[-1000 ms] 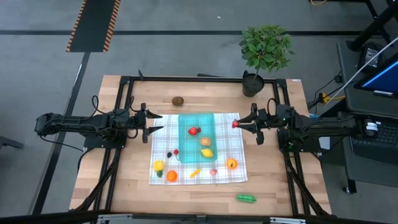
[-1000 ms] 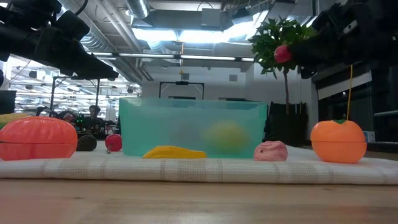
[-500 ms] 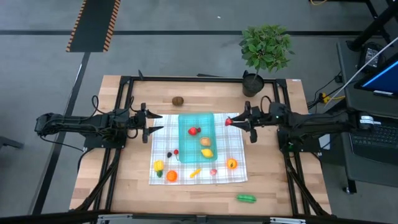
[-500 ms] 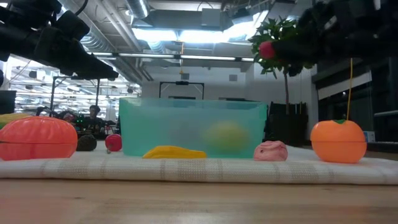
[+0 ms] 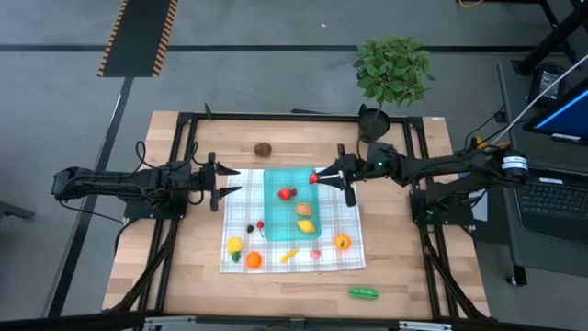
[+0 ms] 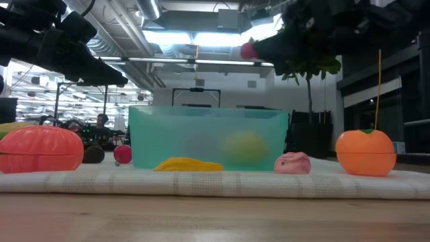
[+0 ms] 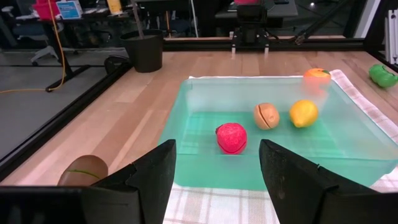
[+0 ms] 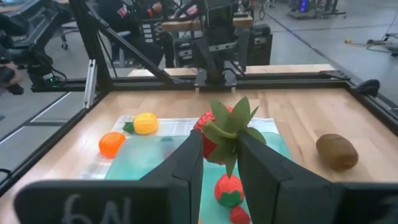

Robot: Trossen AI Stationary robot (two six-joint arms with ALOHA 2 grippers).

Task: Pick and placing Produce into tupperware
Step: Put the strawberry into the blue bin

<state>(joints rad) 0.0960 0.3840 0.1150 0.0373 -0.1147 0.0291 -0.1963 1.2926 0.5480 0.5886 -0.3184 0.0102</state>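
While I look for readable writing, I find only a pale scrawl on the right arm's wrist body in its own view, something like "6N", too faint to be sure of.

Right pincer: closed down on a small red strawberry with a green leafy cap, fingers pinching it from both sides. In the high view it sits over the far right corner of the tupperware, held well above it; the low view shows the red piece up in the air above the container's rim.

Left pincer: about half open, holding nothing, hovering just beside the tupperware's left edge. Its wrist view looks between the two fingers straight into the container.

Inside the tupperware I count two red berries, a tan rounded piece and a lemon.

The tupperware stands on the checked cloth in the middle of the tabletop. On the cloth around it lie an orange fruit, a pink piece, a yellow banana-like piece, an orange tomato shape and a yellow one.

Off the cloth: a green pod near the front edge, a brown kiwi toward the back, a potted plant at the back right corner.
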